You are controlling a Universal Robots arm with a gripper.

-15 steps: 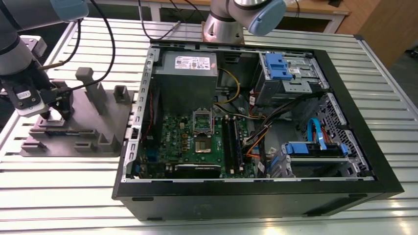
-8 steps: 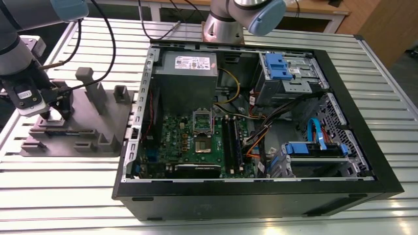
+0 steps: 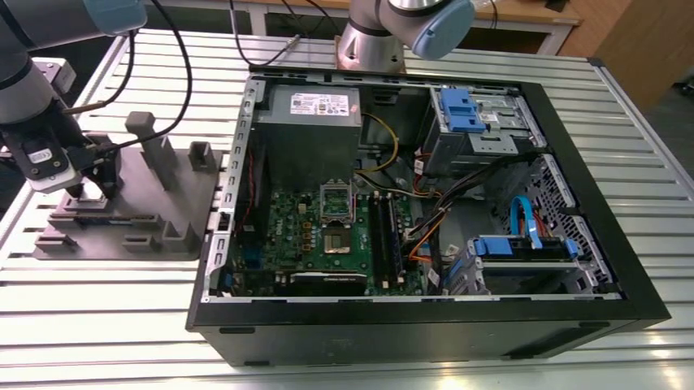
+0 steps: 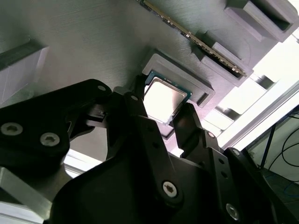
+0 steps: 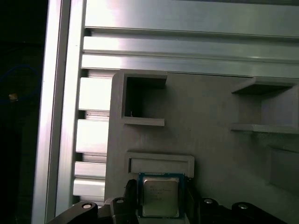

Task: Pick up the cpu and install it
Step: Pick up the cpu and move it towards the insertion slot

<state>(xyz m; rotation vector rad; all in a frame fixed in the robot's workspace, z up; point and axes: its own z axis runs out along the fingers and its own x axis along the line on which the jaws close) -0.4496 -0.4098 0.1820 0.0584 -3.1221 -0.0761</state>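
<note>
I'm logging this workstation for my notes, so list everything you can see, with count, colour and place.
cpu: one, silvery, seated in a recess of the tray.
tray: one, grey, on the table at the exterior view's left.
computer case: one, black, lying open mid-table.
motherboard: one, green, inside the case.
power supply: one, grey with a white label, inside the case.
drive cages: two, blue-fronted, inside the case, toward the exterior view's right.
table: one, silver slatted metal.
arms: two, grey, one above the tray, one behind the case.
hand: one, black, at the cpu.
</note>
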